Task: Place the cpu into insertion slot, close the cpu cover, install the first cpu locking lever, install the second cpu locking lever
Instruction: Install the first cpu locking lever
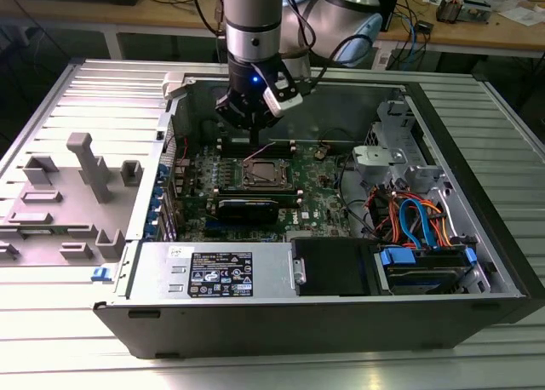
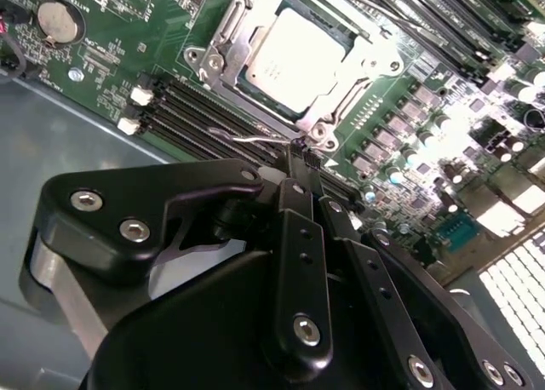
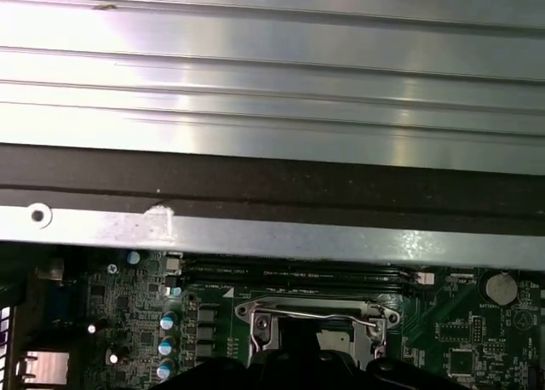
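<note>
In the exterior view, a grey fixture plate (image 1: 77, 186) with upright pegs lies on the ribbed metal surface (image 1: 51, 339), well apart from the gripper, toward the exterior view's left. Next to it is the open computer case (image 1: 281, 322), and the arm reaches down into it.

The gripper (image 1: 255, 141) hangs low over the green board, and the insertion slot (image 1: 260, 174) is just beside it, on the side toward the camera. In the second wrist view the 2 fingers (image 2: 300, 228) of the gripper (image 2: 300, 154) are pressed together with no gap between them. The hooked end of 1 thin wire locking lever (image 2: 255, 139) meets the fingertips. I cannot tell if the wire is clamped between them or is only touching.

Just past the fingertips, the cpu (image 2: 298, 58) sits flat inside the slot with its pale metal top facing up. The cpu cover (image 2: 223, 34) lies down around it as a silvery frame. Black memory slots (image 2: 196, 109) run between the gripper and the slot, and a round battery (image 2: 58, 20) is farther off on the board.

In the first wrist view a lever wire (image 3: 315, 314) crosses the slot's metal frame (image 3: 255, 309).

Toward the exterior view's right, well apart from the gripper, blue and orange cables (image 1: 417, 220) lie in the case.
</note>
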You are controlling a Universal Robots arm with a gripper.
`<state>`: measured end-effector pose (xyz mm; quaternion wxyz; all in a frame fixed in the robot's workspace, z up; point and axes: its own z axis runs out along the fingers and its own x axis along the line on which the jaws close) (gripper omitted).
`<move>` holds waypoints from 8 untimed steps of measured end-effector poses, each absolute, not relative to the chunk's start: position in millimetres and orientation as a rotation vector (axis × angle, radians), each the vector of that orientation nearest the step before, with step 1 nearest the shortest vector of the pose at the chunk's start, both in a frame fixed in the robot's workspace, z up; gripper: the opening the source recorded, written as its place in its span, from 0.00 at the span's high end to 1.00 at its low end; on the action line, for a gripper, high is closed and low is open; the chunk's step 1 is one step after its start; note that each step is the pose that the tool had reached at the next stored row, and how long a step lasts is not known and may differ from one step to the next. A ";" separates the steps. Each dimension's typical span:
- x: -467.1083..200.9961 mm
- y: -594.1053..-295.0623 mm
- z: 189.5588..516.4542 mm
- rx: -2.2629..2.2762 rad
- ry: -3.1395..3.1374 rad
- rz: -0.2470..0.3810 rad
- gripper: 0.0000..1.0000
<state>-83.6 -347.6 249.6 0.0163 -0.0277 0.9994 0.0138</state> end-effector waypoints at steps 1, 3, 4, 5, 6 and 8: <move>-82.9 -346.9 248.0 -0.086 3.107 0.044 0.89; -81.8 -346.8 244.1 -0.086 3.108 0.044 0.89; -81.3 -346.8 242.6 -0.086 3.108 0.044 0.89; -80.9 -346.7 241.4 -0.086 3.107 0.045 0.89; -79.9 -346.7 239.1 -0.086 3.107 0.045 0.89; -78.1 -346.5 238.1 -0.086 3.107 0.045 0.89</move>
